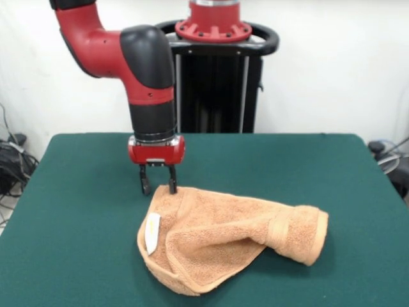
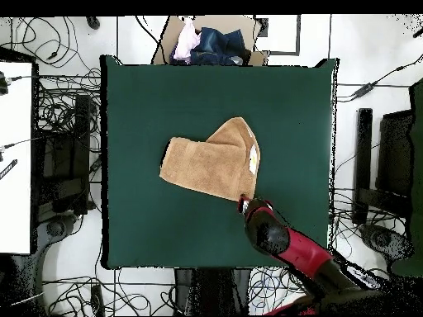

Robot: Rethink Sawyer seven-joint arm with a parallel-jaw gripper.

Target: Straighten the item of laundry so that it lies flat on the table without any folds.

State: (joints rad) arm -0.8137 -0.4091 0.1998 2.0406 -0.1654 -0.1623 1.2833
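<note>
The item of laundry [image 1: 223,236] is an orange-tan terry towel, lying crumpled and folded over on the green table [image 1: 77,211]. Its right end is rolled under and a small white label [image 1: 153,231] shows near its left edge. In the overhead view the towel [image 2: 211,161] sits near the table's [image 2: 149,99] middle, with a raised flap at its upper right. My gripper [image 1: 158,187] hangs slightly tilted at the towel's far left corner. Its two black fingers stand a little apart, the right fingertip [image 1: 172,188] touching the cloth's edge. Nothing is held between them. From overhead the gripper [image 2: 243,201] is mostly hidden by the arm.
A cardboard box [image 2: 211,41] with bundled clothes stands just beyond the table's top edge in the overhead view. Cables and equipment surround the table on the floor. Bare green surface lies all around the towel.
</note>
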